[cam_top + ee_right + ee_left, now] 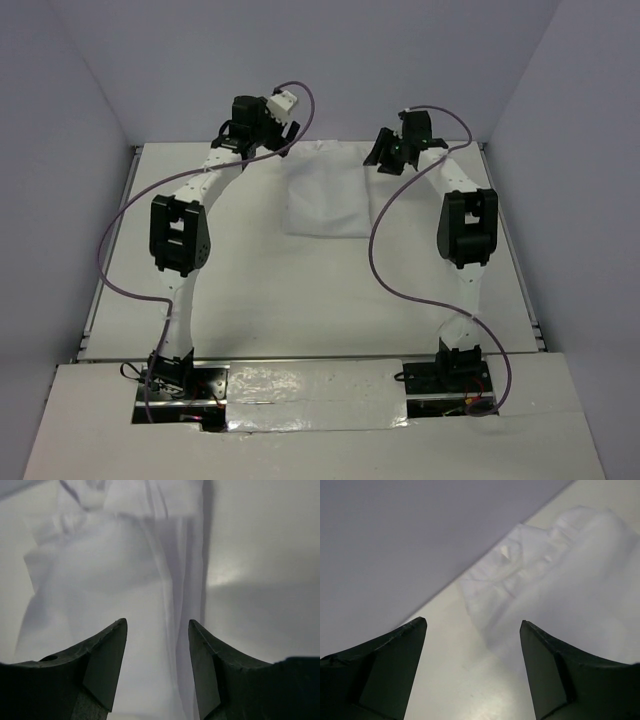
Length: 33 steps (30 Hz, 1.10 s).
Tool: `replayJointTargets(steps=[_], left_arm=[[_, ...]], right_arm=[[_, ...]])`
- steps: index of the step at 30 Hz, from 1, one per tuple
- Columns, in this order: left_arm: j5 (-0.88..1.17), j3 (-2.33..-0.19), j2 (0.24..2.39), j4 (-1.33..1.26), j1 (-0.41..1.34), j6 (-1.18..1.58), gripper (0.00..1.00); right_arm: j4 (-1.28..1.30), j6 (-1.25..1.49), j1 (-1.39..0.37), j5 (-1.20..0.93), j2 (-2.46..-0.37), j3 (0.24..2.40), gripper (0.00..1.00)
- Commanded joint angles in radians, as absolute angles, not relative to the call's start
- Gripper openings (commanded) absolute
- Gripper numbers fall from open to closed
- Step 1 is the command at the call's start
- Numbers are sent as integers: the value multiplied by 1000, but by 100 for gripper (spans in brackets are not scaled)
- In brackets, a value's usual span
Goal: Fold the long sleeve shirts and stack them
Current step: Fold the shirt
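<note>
Hard to make out: the white long sleeve shirt (pixel 325 200) lies on the white worktop (pixel 300 300), and its far edge barely separates from the surface in the top view.
Cut off: the shirt is blurred and runs off the right edge of the left wrist view. In the right wrist view it runs off the top.
Shirt location: far middle of the worktop, between the two arm ends.
Shirt condition: folded into a rough rectangle, plain, wrinkled, with bunched layers at the far end.
Left fingers (pixel 390 665): spread wide, grasping nothing, over bare worktop beside the shirt.
Right fingers (pixel 100 665): parted, grasping nothing, above the shirt's side edge.
</note>
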State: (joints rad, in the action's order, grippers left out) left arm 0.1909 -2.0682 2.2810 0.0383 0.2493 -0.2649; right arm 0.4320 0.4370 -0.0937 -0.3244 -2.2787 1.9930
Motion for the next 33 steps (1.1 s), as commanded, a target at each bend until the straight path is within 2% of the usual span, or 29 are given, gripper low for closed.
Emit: replayJointTargets(steps=[1, 5, 8, 11, 12, 15, 21, 27, 29, 33], left_arm=[[424, -2077, 2195, 279, 267, -298, 88], [459, -1996, 2155, 370, 255, -275, 88], [457, -2029, 2180, 364, 239, -189, 91], [468, -2162, 2267, 374, 221, -51, 90], [459, -2175, 2296, 356, 212, 39, 90], [405, -2171, 2331, 270, 203, 124, 90], [350, -2168, 2414, 224, 196, 187, 90], [377, -2184, 2465, 164, 196, 221, 88], [408, -2172, 2473, 137, 196, 235, 84], [426, -2175, 2482, 103, 196, 245, 68]], right_arm=[[381, 371, -135, -325, -2093, 1827, 60], [304, 371, -130, -354, -2026, 1703, 62], [316, 354, -118, -377, -2091, 1797, 68], [356, 321, -106, -414, -2230, 1995, 69], [377, 292, -104, -419, -2302, 2093, 69], [356, 275, -94, -439, -2394, 2199, 70], [180, 330, -92, -537, -2453, 2203, 73], [166, 377, -97, -578, -2545, 2304, 73], [157, 380, -98, -566, -2552, 2299, 72], [143, 391, -101, -572, -2572, 2312, 72]])
